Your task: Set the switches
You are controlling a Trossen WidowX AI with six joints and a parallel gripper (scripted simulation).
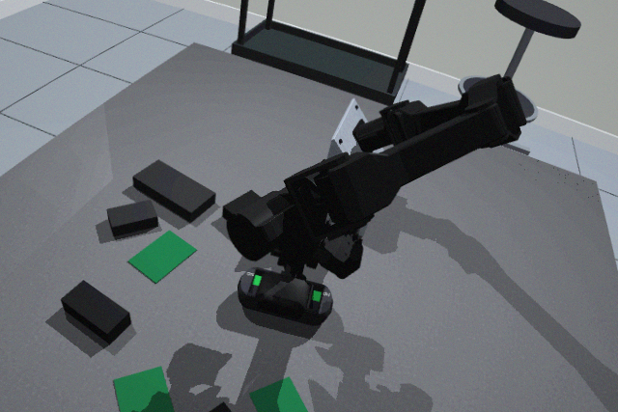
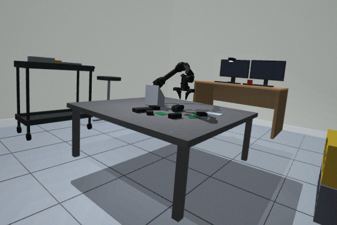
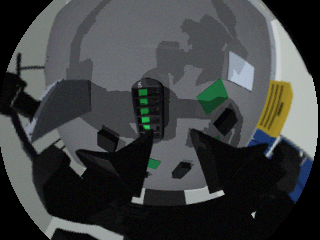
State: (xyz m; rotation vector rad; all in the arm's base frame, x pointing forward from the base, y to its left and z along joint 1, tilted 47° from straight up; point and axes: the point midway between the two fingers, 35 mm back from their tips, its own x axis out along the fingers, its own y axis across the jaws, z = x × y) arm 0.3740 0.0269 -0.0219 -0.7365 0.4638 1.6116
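Observation:
The dark grey controller unit sits on its base on the bench. In the wrist view green switch ends show in a column along its left side; the lowest part of the row is partly behind a fingertip. In the top view the arm covers the middle switches, and a green end shows near each end of the unit. The label on the underside is hidden. My gripper is open and empty, pointing down above the bench, with its fingertips higher than the unit.
Black blocks and green boards lie to one side of the unit. A white flat sheet lies farther off. A pale upright box stands near the arm's base.

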